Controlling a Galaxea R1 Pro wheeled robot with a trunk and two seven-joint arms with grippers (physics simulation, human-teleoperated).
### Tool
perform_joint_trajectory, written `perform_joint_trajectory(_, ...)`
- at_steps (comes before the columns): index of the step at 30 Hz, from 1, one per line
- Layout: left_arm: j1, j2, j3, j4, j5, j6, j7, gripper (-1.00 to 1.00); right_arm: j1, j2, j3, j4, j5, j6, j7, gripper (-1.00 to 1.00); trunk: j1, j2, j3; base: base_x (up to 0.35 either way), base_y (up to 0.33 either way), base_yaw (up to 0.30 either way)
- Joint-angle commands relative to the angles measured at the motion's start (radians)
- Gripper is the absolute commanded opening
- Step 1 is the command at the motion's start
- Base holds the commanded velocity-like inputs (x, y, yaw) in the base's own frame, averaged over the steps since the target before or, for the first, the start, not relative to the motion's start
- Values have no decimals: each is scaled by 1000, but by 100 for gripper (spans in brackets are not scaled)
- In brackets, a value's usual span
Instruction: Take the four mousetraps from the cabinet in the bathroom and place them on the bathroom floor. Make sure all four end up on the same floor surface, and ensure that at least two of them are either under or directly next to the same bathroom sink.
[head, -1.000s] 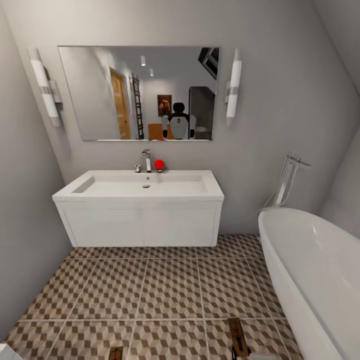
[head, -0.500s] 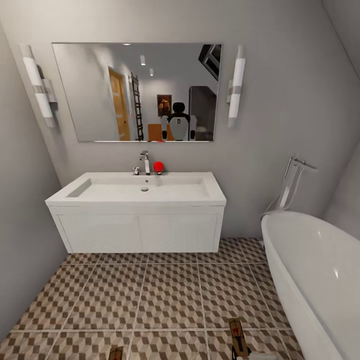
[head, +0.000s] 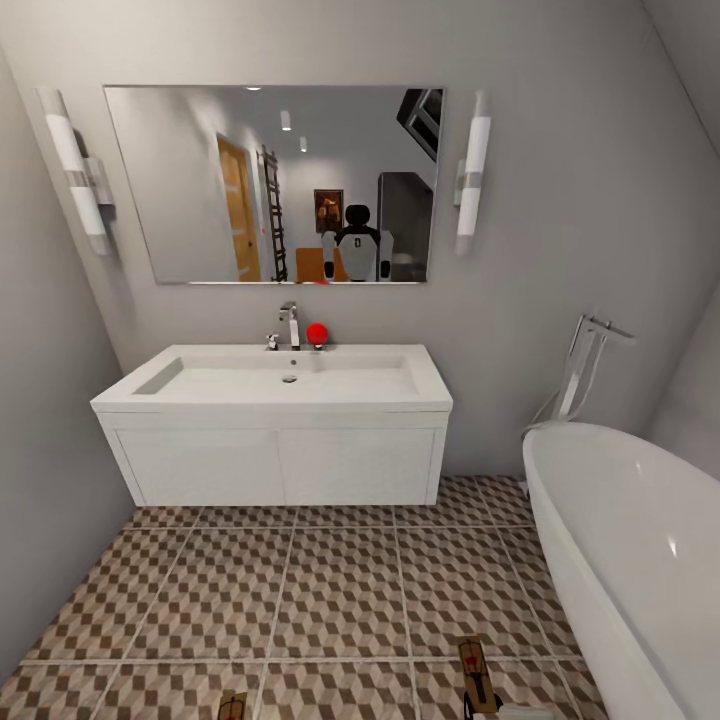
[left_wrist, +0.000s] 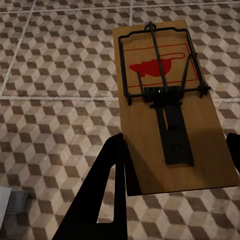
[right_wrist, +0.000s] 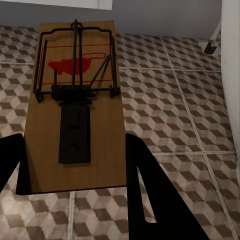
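Left gripper (left_wrist: 172, 165): black fingers closed on the edges of a flat tan wooden mousetrap (left_wrist: 167, 107) with dark wire spring and red mouse print, held above the cube-patterned tiled bathroom floor (left_wrist: 55, 75). Right gripper (right_wrist: 75, 160): likewise clamped on a second flat wooden mousetrap (right_wrist: 77, 105).

Risk: both traps are thin, smooth boards pinched at one end; a jolt could tip one loose. The long white rectangular sink (head: 285, 385) stands well ahead; releasing here would likely leave the traps too far from it.

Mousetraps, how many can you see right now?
2. One mousetrap sits between the left gripper fingers, the other mousetrap between the right gripper fingers. Others may be out of view.
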Motion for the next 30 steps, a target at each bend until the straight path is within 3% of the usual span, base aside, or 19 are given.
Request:
perform_joint_trajectory(1, -1, 0, -8, 1, 6, -3, 6, -100, -1, 0, 9, 1, -13, -4, 1, -100, 0, -1, -1, 0, 0, 0)
perform_joint_trajectory(27, -1, 0, -9, 0, 6, -7, 6, -100, -1, -5, 7, 1, -14, -3, -4, -100, 0, -1, -1, 0, 0, 0)
perform_joint_trajectory(30, -1, -14, -10, 0, 5, -8, 6, -100, -1, -8, 6, 2, -15, -3, -5, -100, 0, -1, -1, 0, 0, 0)
